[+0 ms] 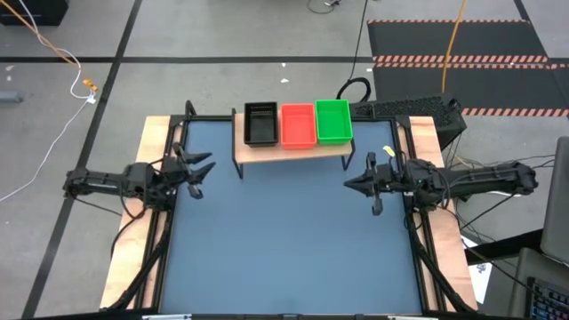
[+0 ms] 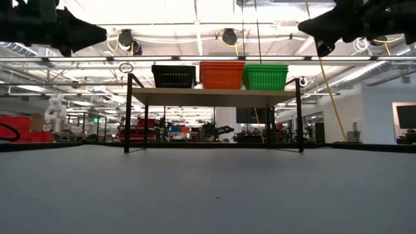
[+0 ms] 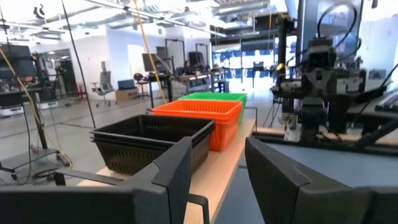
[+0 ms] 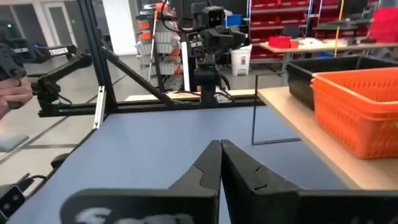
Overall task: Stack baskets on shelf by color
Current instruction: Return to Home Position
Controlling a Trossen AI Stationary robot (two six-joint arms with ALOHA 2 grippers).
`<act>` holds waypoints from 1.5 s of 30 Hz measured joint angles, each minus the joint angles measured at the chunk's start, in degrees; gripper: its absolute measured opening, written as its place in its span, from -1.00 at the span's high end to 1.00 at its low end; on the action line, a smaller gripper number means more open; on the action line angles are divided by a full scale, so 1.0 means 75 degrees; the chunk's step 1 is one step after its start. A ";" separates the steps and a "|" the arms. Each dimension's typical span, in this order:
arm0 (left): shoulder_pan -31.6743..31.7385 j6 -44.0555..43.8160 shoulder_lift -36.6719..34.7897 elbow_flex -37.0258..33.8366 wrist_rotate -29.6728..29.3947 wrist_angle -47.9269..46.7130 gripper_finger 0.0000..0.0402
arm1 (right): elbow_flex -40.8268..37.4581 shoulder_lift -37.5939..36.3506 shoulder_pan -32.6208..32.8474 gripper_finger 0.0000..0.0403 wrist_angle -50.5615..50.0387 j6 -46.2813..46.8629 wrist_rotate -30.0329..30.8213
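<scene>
Black baskets (image 1: pixel 260 123), red baskets (image 1: pixel 298 124) and green baskets (image 1: pixel 333 120) stand side by side on the wooden shelf (image 1: pixel 293 151) at the table's far side; how many are in each pile I cannot tell. They also show in the low view: black (image 2: pixel 173 76), red (image 2: pixel 221 75), green (image 2: pixel 266 77). My left gripper (image 1: pixel 201 174) is open and empty, raised at the table's left side; in its wrist view (image 3: pixel 217 168) the fingers stand apart. My right gripper (image 1: pixel 348 184) is shut and empty, raised at the table's right side; in its wrist view (image 4: pixel 221 163) the fingers meet.
The shelf stands on thin black legs (image 2: pixel 127 114) above the blue-grey tabletop (image 1: pixel 284 240). A black frame (image 1: pixel 178 133) runs along the table's sides. A person's hand (image 4: pixel 13 90) shows beyond the table's near side. A keyboard (image 1: pixel 404 108) lies to the right of the table.
</scene>
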 joint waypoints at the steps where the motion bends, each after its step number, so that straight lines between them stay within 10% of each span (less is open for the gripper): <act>1: 0.0000 -0.0040 -0.0106 -0.0014 -0.0001 -0.0044 0.24 | -0.0053 -0.0133 0.0000 1.00 -0.0024 -0.0088 -0.0006; 18: 0.0000 -0.0443 -0.0990 -0.0083 -0.0003 -0.1652 0.24 | -0.1340 -0.1823 -0.0111 1.00 0.0542 -0.0206 -0.0408; 45: 0.0000 -0.0693 -0.0992 -0.1080 0.0337 -0.0139 0.24 | -0.2321 -0.3351 -0.0717 1.00 0.0351 -0.0062 -0.1221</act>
